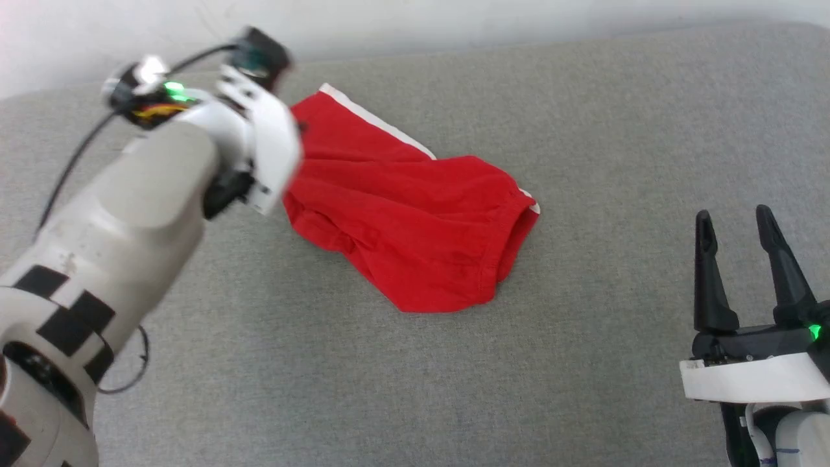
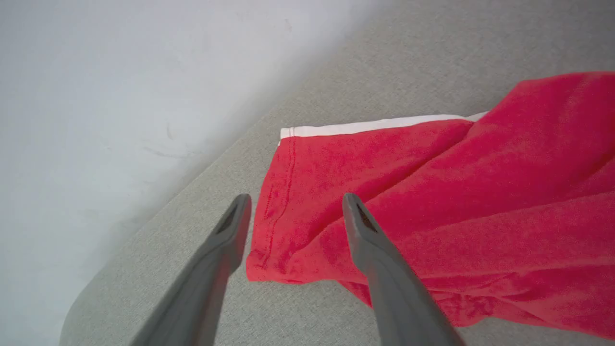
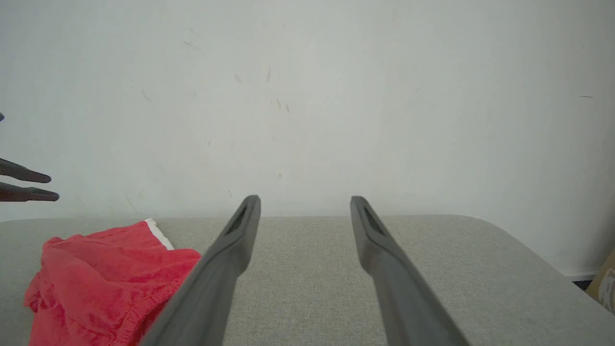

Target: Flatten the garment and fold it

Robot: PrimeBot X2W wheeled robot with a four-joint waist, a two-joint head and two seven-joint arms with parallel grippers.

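Head view: the garment [image 1: 402,220], bright red shorts with white trim along the far edge, lies crumpled in loose folds near the middle of a grey fabric-covered surface [image 1: 583,363]. The pale left arm [image 1: 130,194] reaches in from the near left to the garment's left end, and its wrist hides the fingers there. At the near right, the right claw [image 1: 736,227] points away from the robot with its two dark fingers spread wide, holding nothing, well apart from the garment.

Left wrist view: the left claw [image 2: 295,202] is spread wide over a hemmed corner of the garment. One finger sits just beside the cloth's edge, the other over the red fabric (whether either tip touches the cloth cannot be told). Nothing is pinched between them.

Right wrist view: the right claw's wide fingers frame bare grey surface, with a pale wall [image 3: 307,96] beyond. The garment lies to the near left, and the left claw's two dark fingertips [image 3: 29,178] poke in at the left edge, above the cloth.
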